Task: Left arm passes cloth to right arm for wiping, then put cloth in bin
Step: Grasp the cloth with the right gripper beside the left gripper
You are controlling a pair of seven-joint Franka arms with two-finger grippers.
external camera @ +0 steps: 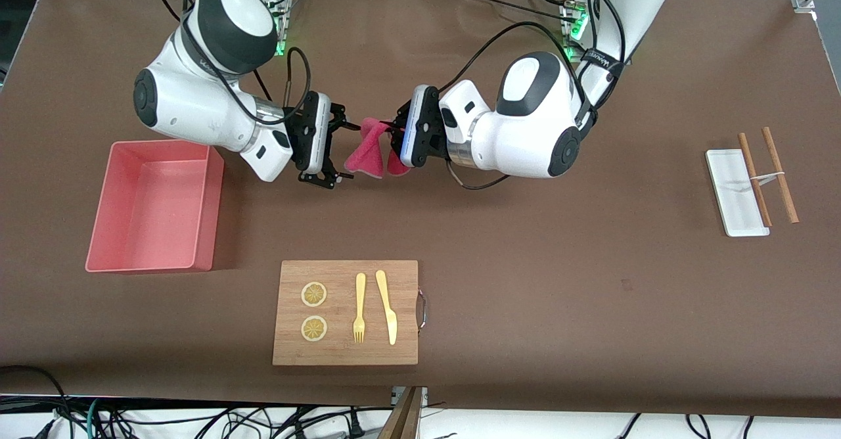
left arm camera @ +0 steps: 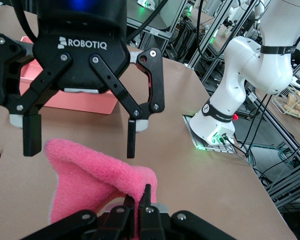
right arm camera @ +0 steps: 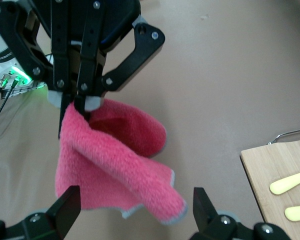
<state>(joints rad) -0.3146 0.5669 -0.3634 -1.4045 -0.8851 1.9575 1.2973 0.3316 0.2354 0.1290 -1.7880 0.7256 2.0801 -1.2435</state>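
Left arm (external camera: 525,120) bent high and slanting down over the table (external camera: 558,281), left pincer (external camera: 394,130) clamped tight on the top edge of the cloth (external camera: 366,153) (pink, hanging in folds above the bare tabletop). Right arm (external camera: 197,107) reached in slanting down from the bin's (external camera: 105,242) end, facing it. Right pincer (external camera: 341,146) spread wide apart, fingers (left arm camera: 32,135) either side of the cloth, not gripping.
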